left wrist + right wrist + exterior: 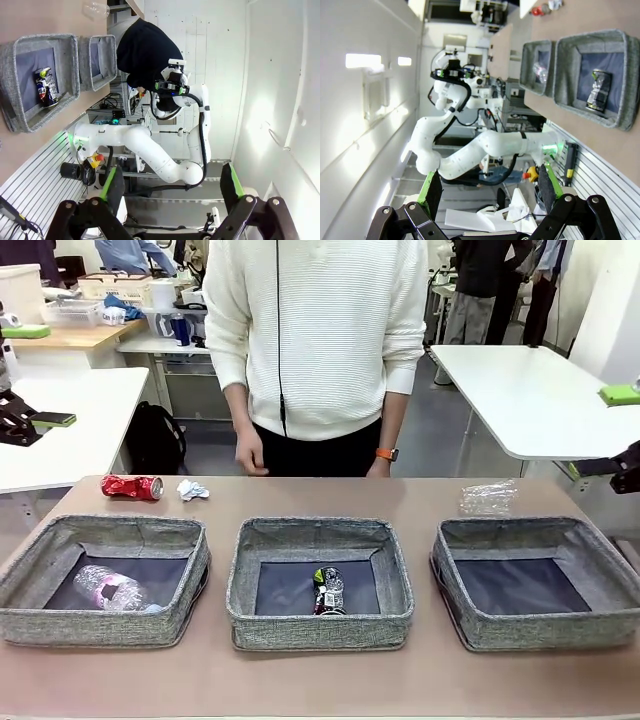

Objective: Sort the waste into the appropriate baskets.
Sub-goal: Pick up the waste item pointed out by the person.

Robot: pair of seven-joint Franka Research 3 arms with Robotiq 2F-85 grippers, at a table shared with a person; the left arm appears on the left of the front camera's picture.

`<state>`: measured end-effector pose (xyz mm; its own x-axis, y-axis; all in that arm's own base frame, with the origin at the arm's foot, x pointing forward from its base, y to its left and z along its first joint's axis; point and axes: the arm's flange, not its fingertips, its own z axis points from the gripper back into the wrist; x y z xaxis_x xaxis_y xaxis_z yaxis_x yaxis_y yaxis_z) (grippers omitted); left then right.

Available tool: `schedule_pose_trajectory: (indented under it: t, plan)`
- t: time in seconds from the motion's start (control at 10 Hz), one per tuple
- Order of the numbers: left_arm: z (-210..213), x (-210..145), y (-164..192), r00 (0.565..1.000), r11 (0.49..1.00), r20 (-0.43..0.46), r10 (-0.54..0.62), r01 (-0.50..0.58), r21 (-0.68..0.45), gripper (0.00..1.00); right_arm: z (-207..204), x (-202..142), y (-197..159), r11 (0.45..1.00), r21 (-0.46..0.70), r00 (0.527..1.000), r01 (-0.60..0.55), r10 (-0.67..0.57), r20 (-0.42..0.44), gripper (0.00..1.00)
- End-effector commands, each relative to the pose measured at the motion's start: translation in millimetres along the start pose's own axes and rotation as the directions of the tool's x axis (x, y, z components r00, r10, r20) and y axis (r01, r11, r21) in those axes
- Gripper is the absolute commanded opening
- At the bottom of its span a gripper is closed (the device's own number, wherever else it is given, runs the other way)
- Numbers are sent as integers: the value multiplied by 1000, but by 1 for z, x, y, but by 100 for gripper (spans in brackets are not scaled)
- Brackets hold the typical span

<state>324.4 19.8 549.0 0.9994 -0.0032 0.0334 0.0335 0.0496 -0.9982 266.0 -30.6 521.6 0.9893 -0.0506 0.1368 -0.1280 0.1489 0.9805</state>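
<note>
Three grey baskets stand in a row: left (100, 625), middle (320, 632), right (540, 632). A clear plastic bottle (110, 590) lies in the left one, and a dark can (328, 590) in the middle one. Behind them on the table lie a red can (132, 487), a white paper wad (192, 490) and a crumpled clear plastic piece (488, 498). My left gripper (171, 192) and right gripper (489, 192) are both open and hold nothing. Both are off the table's side, far from the waste. The right wrist view also catches the dark can (597, 90).
A person in a white sweater stands at the table's far edge, with one hand (250, 455) hanging just behind it. The table's bare front strip (320, 680) runs before the baskets. Other tables stand behind at left and right.
</note>
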Motion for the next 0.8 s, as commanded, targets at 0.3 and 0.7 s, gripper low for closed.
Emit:
schedule_pose_trajectory:
  t: [0.3, 0.7]
  plan:
    - [-2, 0, -2, 1000, 1000, -1, -15, 15, -28, 100, 1, 1, 4, 1000, -5, 1000, 5, -5, -8, 100]
    - [-2, 0, -2, 1000, 1000, -1, -15, 15, -28, 100, 1, 1, 4, 1000, -5, 1000, 5, -5, -8, 100]
